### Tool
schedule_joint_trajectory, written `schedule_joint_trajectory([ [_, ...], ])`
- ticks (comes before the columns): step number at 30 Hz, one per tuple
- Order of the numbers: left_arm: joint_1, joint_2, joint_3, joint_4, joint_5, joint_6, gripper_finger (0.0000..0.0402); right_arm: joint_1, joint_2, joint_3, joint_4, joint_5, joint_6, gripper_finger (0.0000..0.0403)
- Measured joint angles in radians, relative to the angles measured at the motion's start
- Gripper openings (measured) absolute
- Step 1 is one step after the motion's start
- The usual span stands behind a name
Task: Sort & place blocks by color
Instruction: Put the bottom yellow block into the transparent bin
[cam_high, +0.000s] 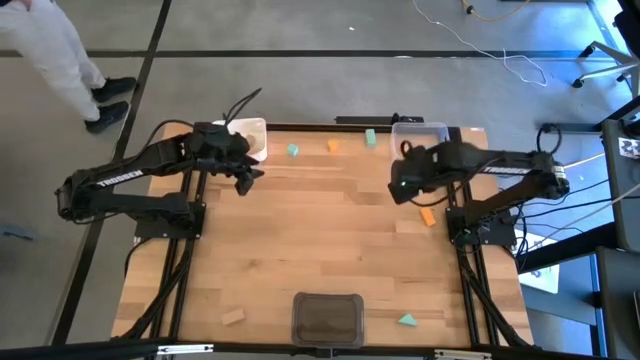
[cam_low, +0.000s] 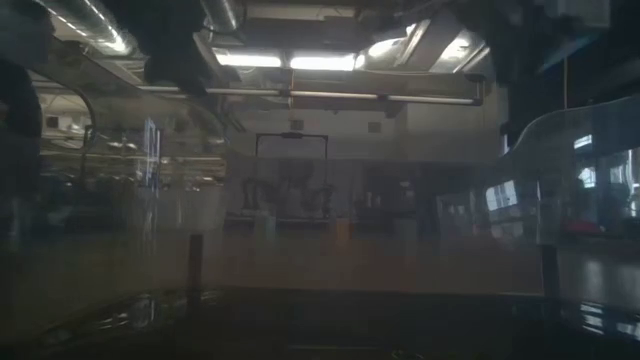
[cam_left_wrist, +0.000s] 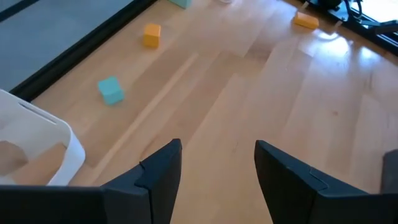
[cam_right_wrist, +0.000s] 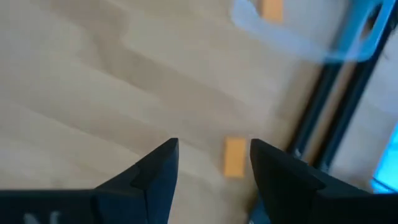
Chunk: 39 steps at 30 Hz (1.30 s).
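My left gripper (cam_high: 247, 181) (cam_left_wrist: 217, 163) is open and empty over the table's far left part, beside the white tray (cam_high: 252, 134). Ahead of it a teal block (cam_left_wrist: 111, 90) (cam_high: 293, 151) and an orange block (cam_left_wrist: 151, 35) (cam_high: 333, 146) lie on the table. My right gripper (cam_high: 400, 189) (cam_right_wrist: 213, 163) is open and empty above the wood near the clear tray (cam_high: 420, 130). An orange bar (cam_right_wrist: 234, 157) (cam_high: 428, 216) lies flat on the table beyond its fingertips, untouched. Another teal block (cam_high: 370, 137) lies by the far edge.
A dark grey tray (cam_high: 327, 318) stands at the near edge, with a pale wood block (cam_high: 233, 317) to its left and a teal wedge (cam_high: 407, 320) to its right. An orange piece (cam_right_wrist: 272, 9) shows at the clear tray. A person (cam_high: 60, 50) stands beyond the far left corner.
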Motion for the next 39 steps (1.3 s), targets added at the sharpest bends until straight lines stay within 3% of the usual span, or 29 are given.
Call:
schedule_joint_trajectory([
  [3, -0.019, 0.000, 0.000, 0.001, 0.024, 0.000, 0.0192, -0.024, 0.003, -0.115, 0.002, -0.073, 0.026, 0.0201],
  [9, -0.066, 0.000, 0.000, 0.036, 0.071, -0.027, 0.0192, -0.089, 0.001, -0.338, 0.028, -0.119, 0.034, 0.0201],
  [16, -0.102, 0.000, 0.000, 0.050, 0.071, -0.070, 0.0192, -0.161, 0.001, -0.540, 0.282, -0.223, -0.113, 0.0201],
  [27, -0.107, 0.000, 0.000, 0.055, 0.069, -0.106, 0.0192, -0.246, 0.001, -0.702, 0.408, -0.291, -0.118, 0.0201],
  [39, -0.107, 0.001, 0.000, 0.079, 0.067, -0.106, 0.0192, -0.262, 0.000, -0.834, 0.612, -0.338, -0.140, 0.0201],
])
